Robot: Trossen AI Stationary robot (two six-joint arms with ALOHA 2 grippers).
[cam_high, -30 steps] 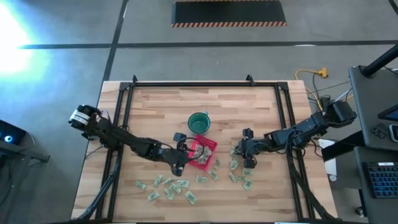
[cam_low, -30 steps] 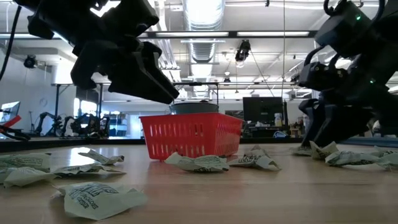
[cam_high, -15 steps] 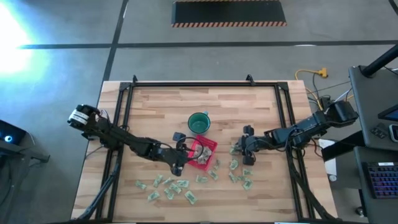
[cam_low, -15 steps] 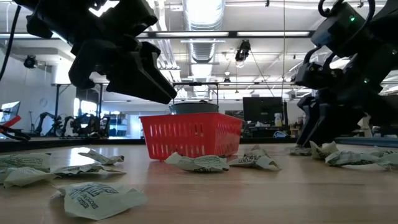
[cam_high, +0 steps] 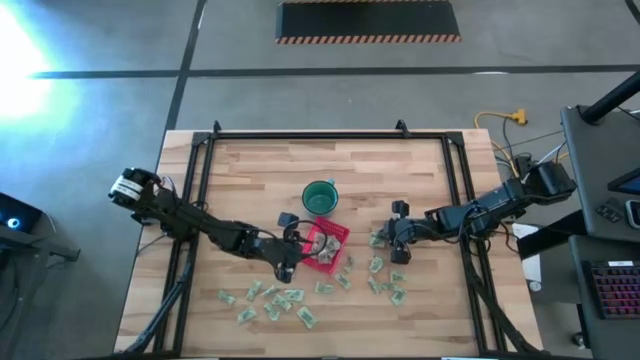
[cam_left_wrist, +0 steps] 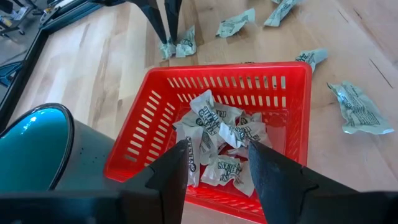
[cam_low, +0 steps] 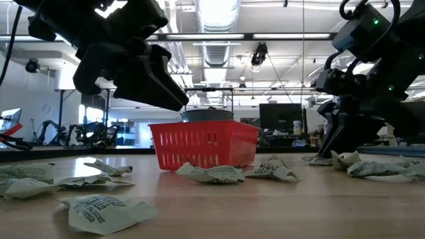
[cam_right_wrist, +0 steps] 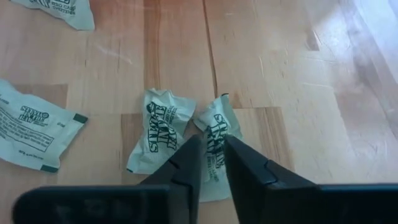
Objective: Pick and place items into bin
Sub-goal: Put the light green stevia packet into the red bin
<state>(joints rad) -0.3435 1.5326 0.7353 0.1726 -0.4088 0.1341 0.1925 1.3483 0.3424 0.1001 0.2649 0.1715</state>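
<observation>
The red bin [cam_high: 327, 246] stands at the table's middle with several pale green-and-white items [cam_left_wrist: 221, 134] inside. My left gripper [cam_left_wrist: 214, 171] hovers open just above the bin's near-left wall [cam_left_wrist: 186, 193], holding nothing. My right gripper [cam_high: 386, 240] is right of the bin, down at the table, shut on one item [cam_right_wrist: 214, 140]. A second item [cam_right_wrist: 158, 137] lies flat beside that one. More items [cam_high: 388, 285] lie loose along the near side [cam_high: 272, 300] and under the right arm. My right gripper pinches one wrapped item by its crumpled near end [cam_right_wrist: 213, 157] between its two fingers. The fingers slant down from the table's right side. The item still lies on the wood, and its printed far end [cam_right_wrist: 217, 124] sticks out ahead of the fingertips.
A round dark-green cup [cam_high: 319, 197] stands just beyond the bin. A black frame rail [cam_high: 330, 136] runs round the wooden table top. In the low view, loose items [cam_low: 209, 174] lie in front of the bin [cam_low: 202, 143].
My right gripper has shut on the item under it, with the arm hardly moving. My left gripper has kept still and open over the bin.
</observation>
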